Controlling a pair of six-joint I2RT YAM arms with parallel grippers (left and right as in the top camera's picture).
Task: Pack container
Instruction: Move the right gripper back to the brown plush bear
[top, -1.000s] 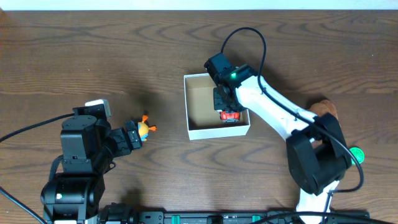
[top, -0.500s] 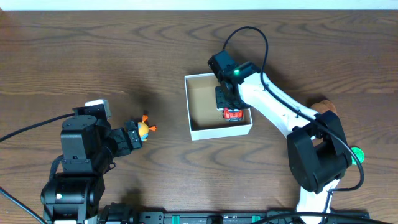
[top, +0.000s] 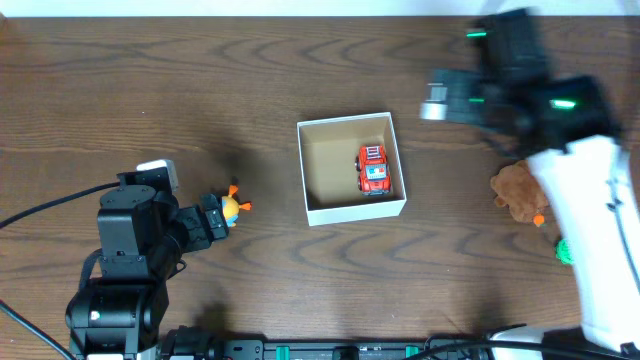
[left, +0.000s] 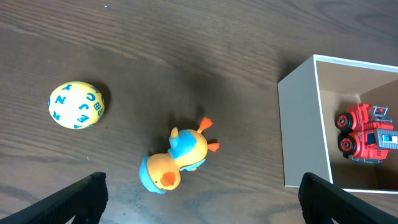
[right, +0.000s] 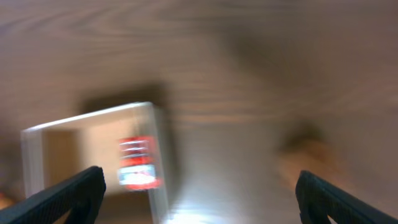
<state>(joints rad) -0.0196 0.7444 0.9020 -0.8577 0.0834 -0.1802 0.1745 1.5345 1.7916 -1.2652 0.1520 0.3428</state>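
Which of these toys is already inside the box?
The red fire truck, inside the container; the duck, letter ball and brown plush lie outside.

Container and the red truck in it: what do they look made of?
Container: looks like thin cardboard, matte white outside, tan-brown inside; the walls are thin with crisp edges. Red truck: probably moulded plastic, slightly glossy, with black wheels; metal cannot be ruled out.
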